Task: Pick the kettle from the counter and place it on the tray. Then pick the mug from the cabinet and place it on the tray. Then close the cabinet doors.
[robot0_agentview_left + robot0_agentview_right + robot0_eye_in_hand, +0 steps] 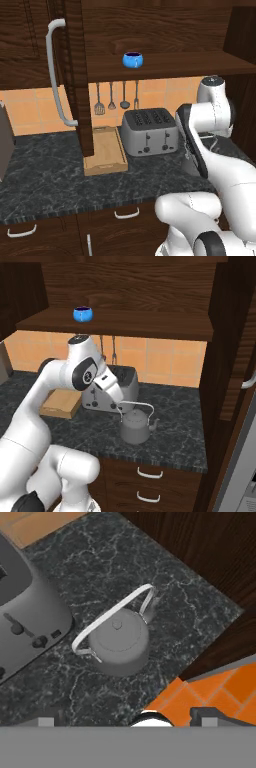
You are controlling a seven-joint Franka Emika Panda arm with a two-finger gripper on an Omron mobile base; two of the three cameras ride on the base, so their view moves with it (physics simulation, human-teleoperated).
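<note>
**Gripper above the kettle, jaws wide and empty**

The cabinet (165,30) spans the upper wall, dark brown wood, with its inner shelf exposed. One of the cabinet doors (80,75) stands swung out toward the robot, its long grey bar handle (54,70) facing left; the other door (235,346) stands open at the right edge of the right base view. Below runs the counter (45,180), dark marbled stone. On it the silver toaster (150,131) sits against the tiled wall, with the tray (106,150) just beside it on its left, lying flat. The kettle (135,427) stands upright on the counter in front of the toaster and slightly to its right, near the counter's front edge, its thin handle arching overhead. The gripper (119,404) hangs just above the handle's left end; its fingertips (46,722) stand far apart at the bottom of the hand view, holding nothing. The mug (133,60) rests on the cabinet shelf, well above the toaster.
</note>
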